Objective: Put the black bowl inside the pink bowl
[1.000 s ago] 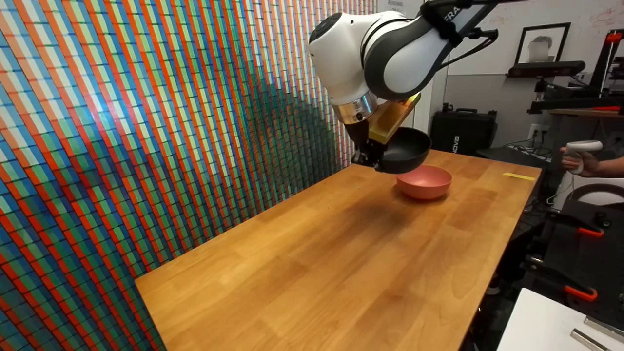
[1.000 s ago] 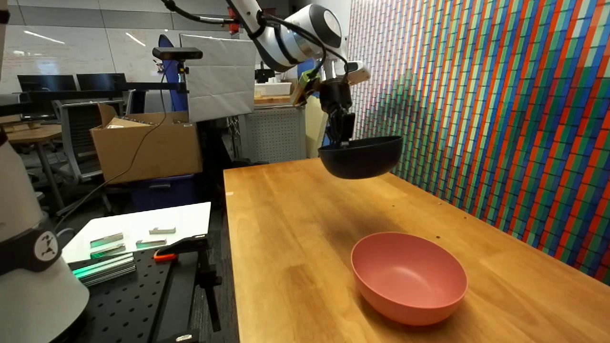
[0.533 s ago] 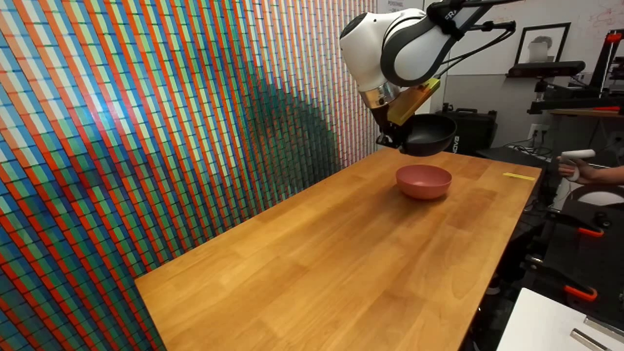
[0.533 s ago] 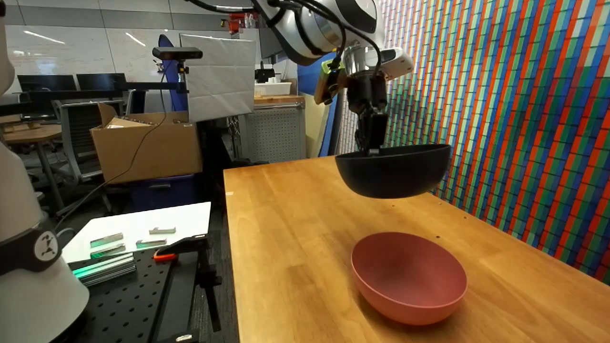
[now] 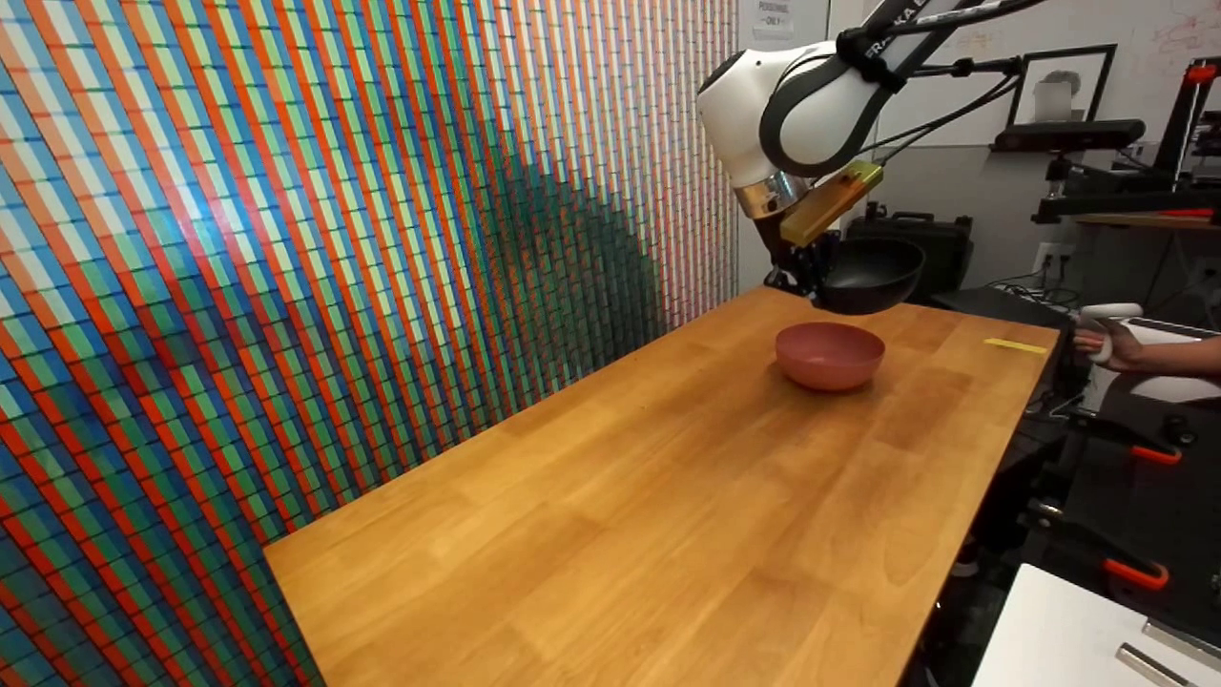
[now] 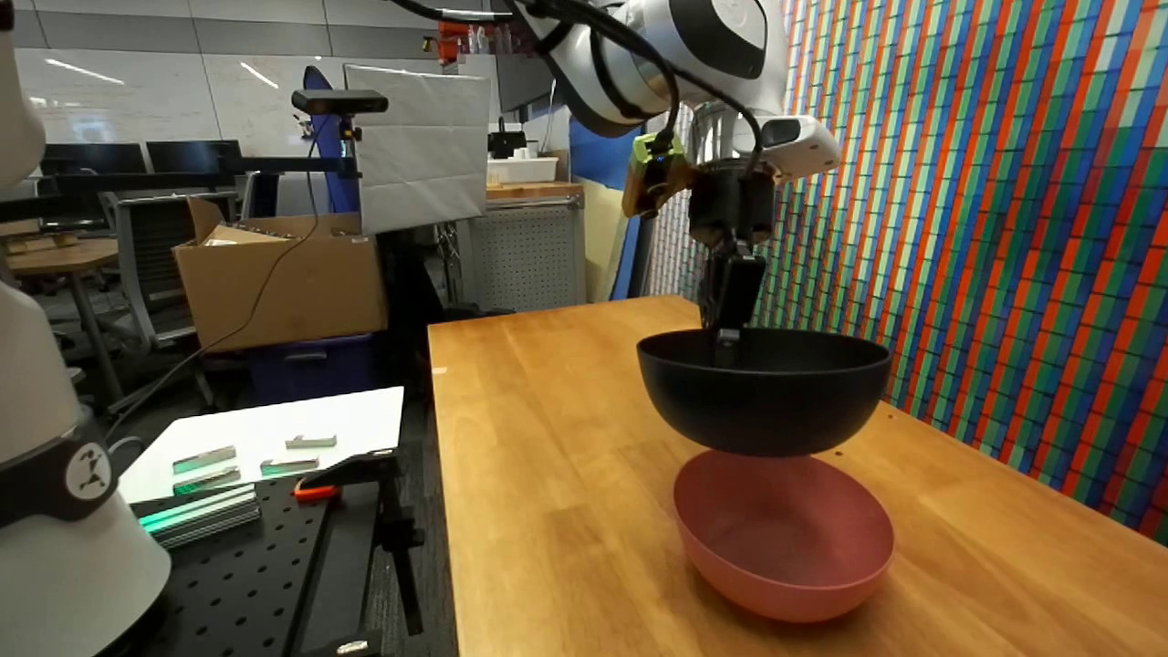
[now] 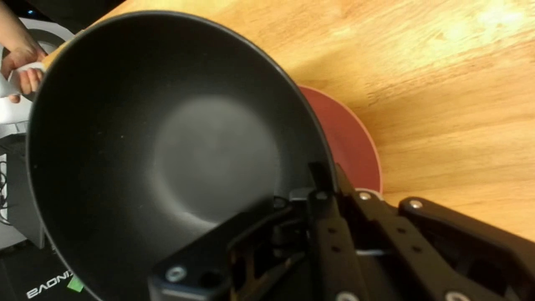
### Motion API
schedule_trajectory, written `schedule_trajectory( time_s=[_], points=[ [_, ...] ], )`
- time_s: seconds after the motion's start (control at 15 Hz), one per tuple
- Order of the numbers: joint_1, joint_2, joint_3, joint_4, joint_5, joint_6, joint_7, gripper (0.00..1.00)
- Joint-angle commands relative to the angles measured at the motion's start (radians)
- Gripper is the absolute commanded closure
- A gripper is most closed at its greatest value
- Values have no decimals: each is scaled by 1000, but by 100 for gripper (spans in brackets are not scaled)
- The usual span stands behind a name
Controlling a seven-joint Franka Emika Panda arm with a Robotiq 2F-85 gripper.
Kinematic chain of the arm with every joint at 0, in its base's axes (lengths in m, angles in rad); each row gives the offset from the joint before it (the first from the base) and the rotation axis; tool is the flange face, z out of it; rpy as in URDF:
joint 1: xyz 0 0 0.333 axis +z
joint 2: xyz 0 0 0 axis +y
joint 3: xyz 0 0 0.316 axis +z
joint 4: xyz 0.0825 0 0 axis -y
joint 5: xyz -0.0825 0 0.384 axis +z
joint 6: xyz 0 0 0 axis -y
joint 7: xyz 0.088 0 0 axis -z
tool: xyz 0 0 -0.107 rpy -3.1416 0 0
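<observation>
- Moved since the earlier frame: black bowl (image 6: pixel 765 401), claw (image 7: pixel 329 173) and robot arm (image 5: pixel 825 124), bowl and claw now further right in both exterior views. Pink bowl (image 6: pixel 783 538) same spot.
- Claw: clamped on the black bowl's rim, fingers (image 7: pixel 319 177) either side of it, one inside the bowl, one outside.
- Black bowl: held in the air, mouth up, close to level in an exterior view, above the pink bowl and apart from it; a sliver of wooden bench (image 5: pixel 620 534) shows between the two.
- Pink bowl: upright on the bench. Wrist view gets only a slice of it past the black bowl's rim, rest covered.
- Yellow strip (image 5: pixel 1015 345) on the bench, near the edge.
- Person's hand (image 5: pixel 1126 348) around a white controller (image 5: pixel 1111 311), beside the bench; both also at the wrist view's edge.
- Multicolored striped wall (image 5: pixel 334 248) along the bench's long side.
- Black case (image 5: pixel 949 256) beyond the bench, partly behind the black bowl.
- Cardboard box (image 6: pixel 283 283) above a blue bin (image 6: pixel 315 370), well apart from the bench.
- White board (image 6: pixel 338 411), metal pieces (image 6: pixel 203 459) on it.
</observation>
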Motion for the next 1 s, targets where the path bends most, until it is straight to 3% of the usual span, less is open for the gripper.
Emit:
schedule_trajectory(
  time_s=[0.0,0.6,0.67,0.8,0.93],
  points=[
    [-19,13,-10,22,46,28,-49,97],
    [-15,89,-14,101,81,83,-79,97],
    [-14,99,-14,109,88,83,-83,70],
    [-13,111,-15,120,99,82,-91,63],
    [-12,117,-16,128,111,77,-98,46]
  ],
)
